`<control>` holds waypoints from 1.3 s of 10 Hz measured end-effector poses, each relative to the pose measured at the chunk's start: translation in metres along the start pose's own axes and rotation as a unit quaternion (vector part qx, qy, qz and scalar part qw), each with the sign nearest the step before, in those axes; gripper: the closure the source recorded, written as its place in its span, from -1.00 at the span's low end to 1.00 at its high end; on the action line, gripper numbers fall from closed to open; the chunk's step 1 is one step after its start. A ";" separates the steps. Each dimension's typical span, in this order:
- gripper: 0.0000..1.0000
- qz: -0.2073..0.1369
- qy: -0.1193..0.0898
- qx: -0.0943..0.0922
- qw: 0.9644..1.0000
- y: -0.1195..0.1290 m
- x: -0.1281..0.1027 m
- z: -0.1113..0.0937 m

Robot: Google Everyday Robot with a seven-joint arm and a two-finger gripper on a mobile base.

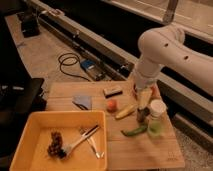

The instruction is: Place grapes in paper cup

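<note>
One bunch of grapes (54, 144) in yellow tray (30, 131), long axis near-to-far, jaws spread beside paper cup (158, 107)

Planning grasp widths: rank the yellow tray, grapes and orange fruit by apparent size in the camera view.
Largest: yellow tray. Then grapes, then orange fruit. The gripper hangs beside the paper cup.
</note>
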 end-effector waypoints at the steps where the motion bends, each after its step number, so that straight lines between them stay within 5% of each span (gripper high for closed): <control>1: -0.60 -0.021 -0.009 0.005 1.000 -0.002 -0.018 0.003; 4: -0.60 -0.101 -0.034 0.025 0.994 0.000 -0.077 0.008; 9: -0.60 -0.115 -0.038 0.026 0.992 -0.002 -0.081 0.014; 13: -0.60 -0.175 -0.071 0.029 0.982 -0.021 -0.146 0.045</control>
